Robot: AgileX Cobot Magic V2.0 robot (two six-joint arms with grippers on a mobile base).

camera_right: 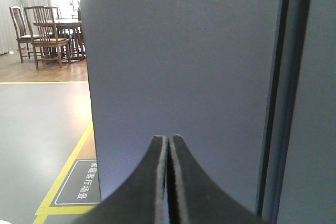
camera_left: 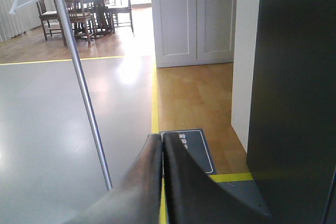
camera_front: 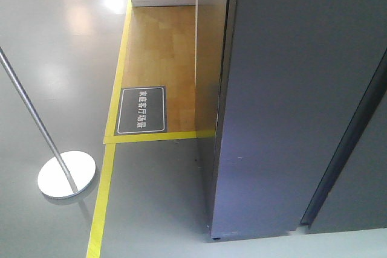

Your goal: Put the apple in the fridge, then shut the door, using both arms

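Dark slate-grey fridge [camera_front: 266, 119] filling the right of the front view, its flat grey door [camera_right: 178, 61] shut against the body, with a narrow dark seam running down beside it. Apple nowhere to be seen in any view. Left gripper [camera_left: 162, 145] with fingers [camera_left: 142, 182] pressed together, empty, aimed past the fridge's side toward a white panelled cabinet [camera_left: 194, 17] across the wooden floor. Right gripper [camera_right: 169, 142] likewise closed on nothing, fingers [camera_right: 189, 182] pointing straight at the door face. Silver pole [camera_front: 36, 122] on its round base at the left, beside yellow floor tape [camera_front: 109, 161]
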